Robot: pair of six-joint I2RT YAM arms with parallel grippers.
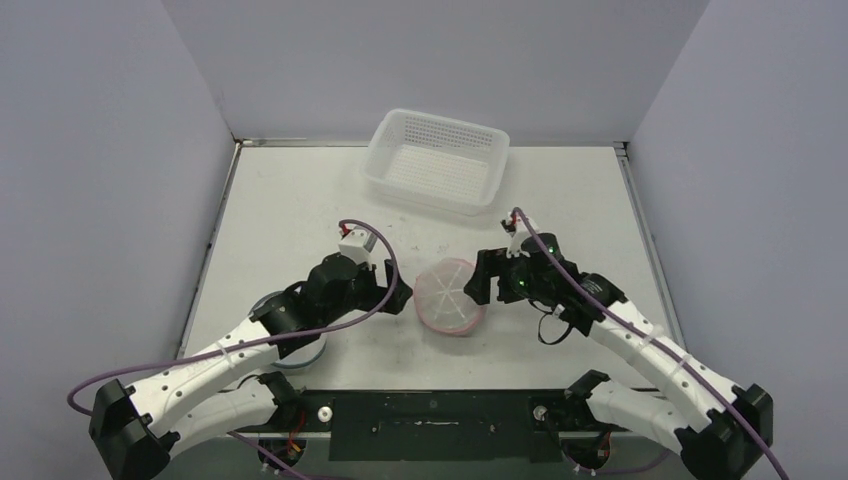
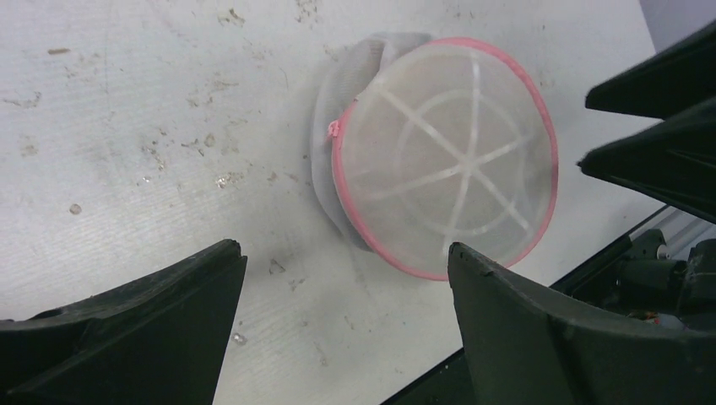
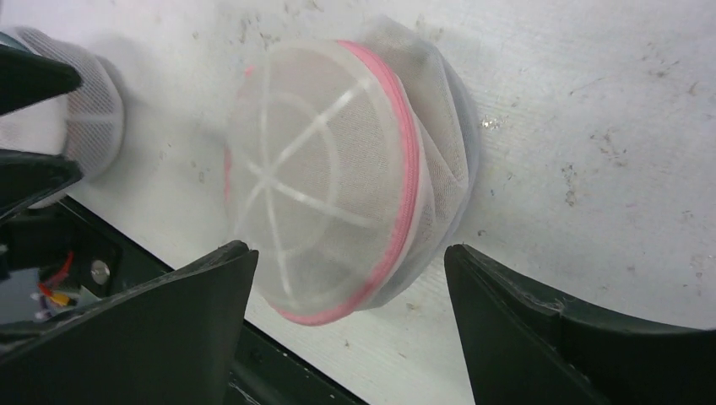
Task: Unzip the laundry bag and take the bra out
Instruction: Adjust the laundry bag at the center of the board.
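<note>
The laundry bag [image 1: 450,295] is a round, white mesh dome with a pink zipper around its rim, lying on its side on the table between both grippers. The left wrist view shows the laundry bag [image 2: 447,160] with its pink zipper pull [image 2: 333,128] at the left rim. My left gripper [image 2: 344,249] is open just short of the bag and touches nothing. My right gripper [image 3: 348,250] is open too, with the laundry bag [image 3: 338,177] just beyond its fingertips. I cannot make out the bra through the mesh.
A white perforated basket [image 1: 437,160] stands at the back of the table. A rounded white mesh thing [image 3: 84,118] lies behind the left gripper's fingers [image 3: 34,76], under the left arm [image 1: 300,350]. The table's black front edge [image 3: 279,371] runs close below the bag.
</note>
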